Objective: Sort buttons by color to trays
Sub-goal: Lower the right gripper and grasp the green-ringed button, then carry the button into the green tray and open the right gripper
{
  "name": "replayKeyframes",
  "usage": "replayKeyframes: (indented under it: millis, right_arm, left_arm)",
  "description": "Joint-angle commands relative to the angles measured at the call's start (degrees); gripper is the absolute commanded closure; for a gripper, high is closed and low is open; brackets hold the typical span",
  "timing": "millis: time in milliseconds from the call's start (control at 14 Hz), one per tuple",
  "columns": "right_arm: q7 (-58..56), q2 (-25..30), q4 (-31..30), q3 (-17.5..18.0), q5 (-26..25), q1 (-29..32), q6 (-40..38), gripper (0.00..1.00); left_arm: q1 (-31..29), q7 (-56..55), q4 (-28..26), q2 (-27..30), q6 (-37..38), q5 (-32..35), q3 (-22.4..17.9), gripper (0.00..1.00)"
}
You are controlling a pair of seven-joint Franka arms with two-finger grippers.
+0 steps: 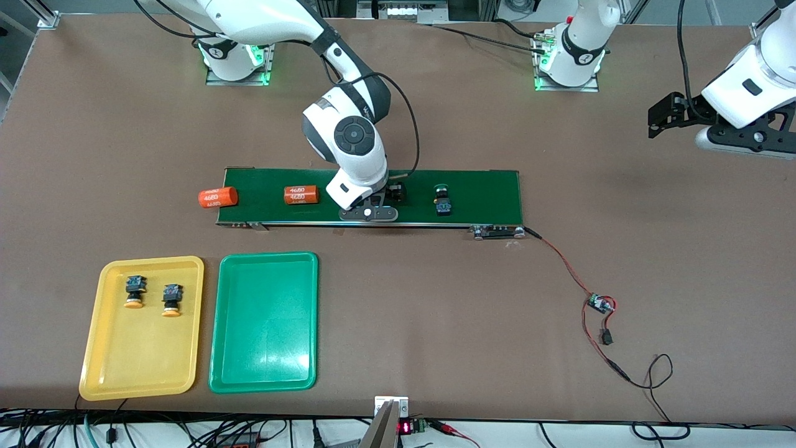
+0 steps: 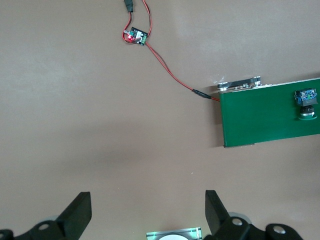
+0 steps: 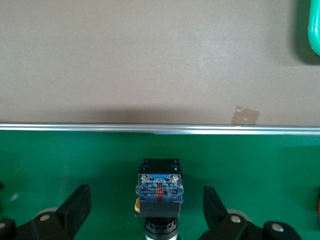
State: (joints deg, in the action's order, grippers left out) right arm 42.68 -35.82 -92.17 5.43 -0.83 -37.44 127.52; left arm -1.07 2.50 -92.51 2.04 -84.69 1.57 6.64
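Two yellow-capped buttons lie in the yellow tray. The green tray beside it holds nothing; its corner shows in the right wrist view. A green-capped button lies on the belt and also shows in the left wrist view. My right gripper is low over the belt, open, its fingers on either side of a black-and-blue button without touching it; that button's cap barely shows. My left gripper waits open and empty over bare table.
The dark-green conveyor belt crosses the table's middle. One orange cylinder lies on it, another at its end toward the right arm. A red-black wire with a small circuit board runs from the belt's other end.
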Motion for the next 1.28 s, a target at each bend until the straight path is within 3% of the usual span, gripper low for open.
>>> replayKeyframes:
  millis: [0, 143, 214, 285, 357, 499, 642, 1212]
  right_arm:
    - [0.1, -0.3, -0.7, 0.1, -0.1, 0.1, -0.3, 0.08]
    - [0.0, -0.1, -2.5, 0.0, -0.4, 0.3, -0.3, 0.12]
    - [0.0, 0.2, -3.1, 0.0, -0.5, 0.2, -0.4, 0.23]
    - [0.0, 0.4, -3.3, 0.0, -0.4, 0.2, -0.6, 0.44]
    - [0.0, 0.7, -3.1, 0.0, -0.4, 0.3, -1.7, 0.57]
    - [-0.4, 1.7, -2.7, 0.0, 0.1, 0.9, -2.6, 0.76]
    - [-0.1, 3.0, -2.6, -0.1, 0.4, 2.0, -2.6, 0.84]
    - [-5.7, 0.6, 7.2, -1.2, -0.4, 15.7, -3.0, 0.85]
  left_arm:
    - [0.1, -0.5, 1.5, -0.1, 1.1, -0.6, 0.9, 0.0]
    - [0.1, -0.5, 1.5, -0.1, 1.1, -0.6, 1.0, 0.0]
    - [0.1, -0.5, 1.6, -0.1, 1.2, -0.4, 1.0, 0.0]
    - [0.0, -0.5, 1.6, -0.2, 1.1, -0.3, 1.0, 0.0]
    - [0.0, -0.5, 1.6, -0.3, 1.0, -0.2, 1.0, 0.0]
    - [-0.3, -0.4, 1.6, -0.3, 0.9, -0.1, 0.9, 0.0]
    - [-0.3, -0.5, 1.6, -0.3, 0.9, 0.0, 1.0, 0.0]
    - [-0.2, -0.5, 1.7, -0.2, 1.2, -0.1, 1.1, 0.0]
